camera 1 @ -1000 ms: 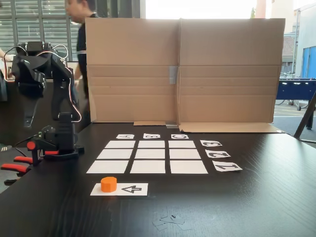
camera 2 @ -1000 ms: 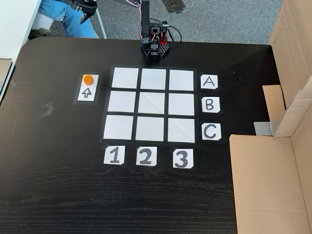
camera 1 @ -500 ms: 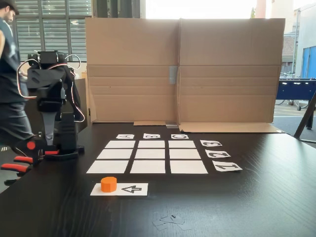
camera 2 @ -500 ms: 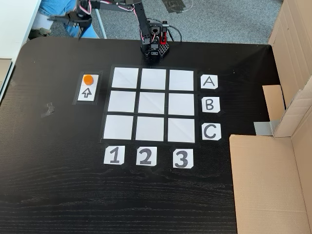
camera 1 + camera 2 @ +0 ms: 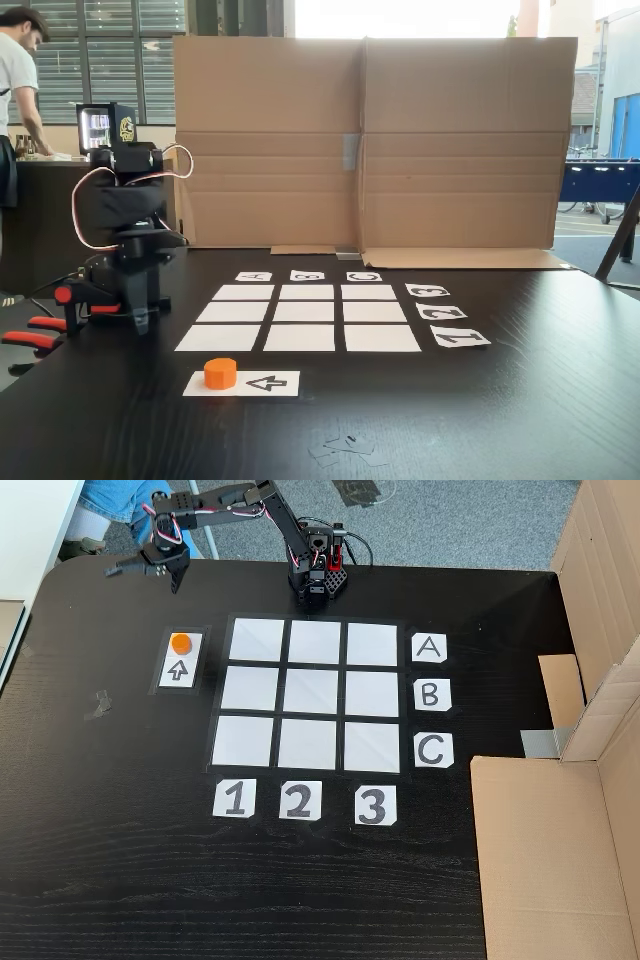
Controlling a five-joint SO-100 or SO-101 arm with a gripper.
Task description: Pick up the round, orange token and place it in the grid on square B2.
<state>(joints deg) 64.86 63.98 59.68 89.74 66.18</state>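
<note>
The orange token [image 5: 220, 373] [image 5: 181, 642] sits on a white strip with a black arrow, just outside the grid [image 5: 299, 338] [image 5: 243, 738] of nine white paper cells. Square B2 [image 5: 306, 312] [image 5: 315, 692], the middle cell, is bare. My gripper [image 5: 143, 578] hangs over the dark table a little beyond the token's strip, apart from it, with its fingers spread open and nothing between them. In the low fixed view the gripper [image 5: 140, 316] points down in front of the arm's base.
The arm's base [image 5: 318, 575] stands at the grid's far edge. Letter and number labels [image 5: 428, 694] border two sides of the grid. A cardboard wall [image 5: 365, 140] closes the back. Red clamps [image 5: 40, 330] grip the table edge. A person [image 5: 15, 90] stands behind.
The arm has swung round from beyond the table edge and lowered over the table toward the token's strip. A different person is in the background now. The token has not moved.
</note>
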